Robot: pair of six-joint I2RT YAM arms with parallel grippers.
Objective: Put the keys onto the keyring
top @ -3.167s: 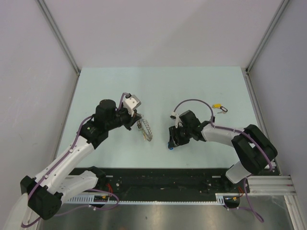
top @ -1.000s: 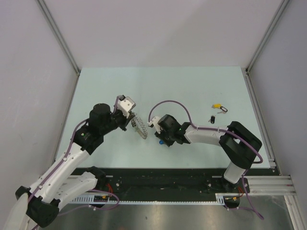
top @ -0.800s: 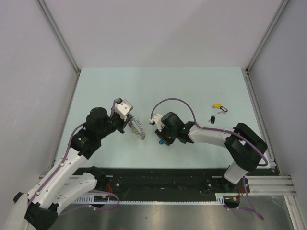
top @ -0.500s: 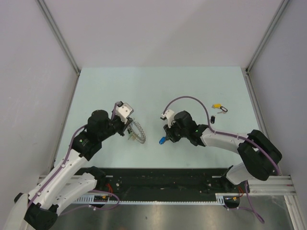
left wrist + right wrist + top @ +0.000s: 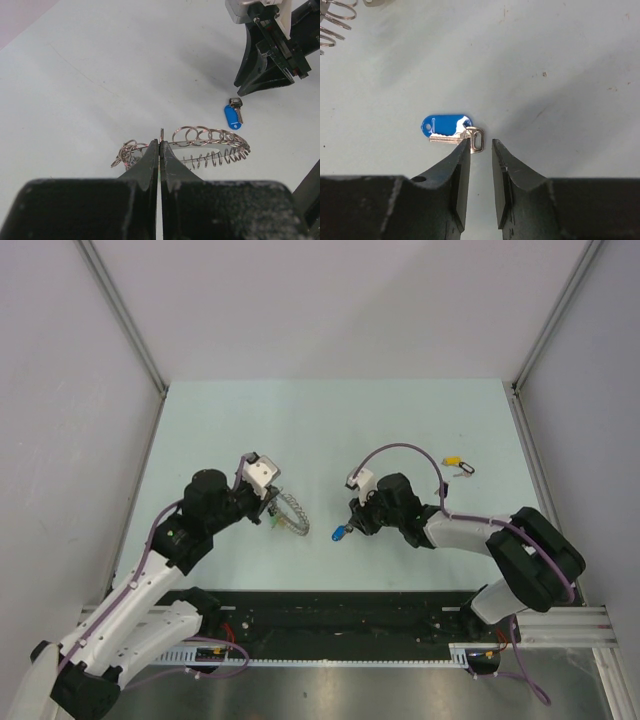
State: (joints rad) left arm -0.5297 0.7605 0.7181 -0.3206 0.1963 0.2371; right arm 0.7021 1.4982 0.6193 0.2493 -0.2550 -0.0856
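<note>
While the left gripper (image 5: 159,144) is pressed together on the edge of the keyring (image 5: 212,136), holding it left of centre above the table (image 5: 330,430), no key is being threaded. The blue-tagged key (image 5: 447,131) lies flat to the ring's right. The right gripper (image 5: 480,142) hovers over its metal end, jaws slightly spread and gripping nothing. A yellow-tagged key (image 5: 453,460) and a dark-tagged key (image 5: 462,473) lie at the far right, so most of the job seems left.
</note>
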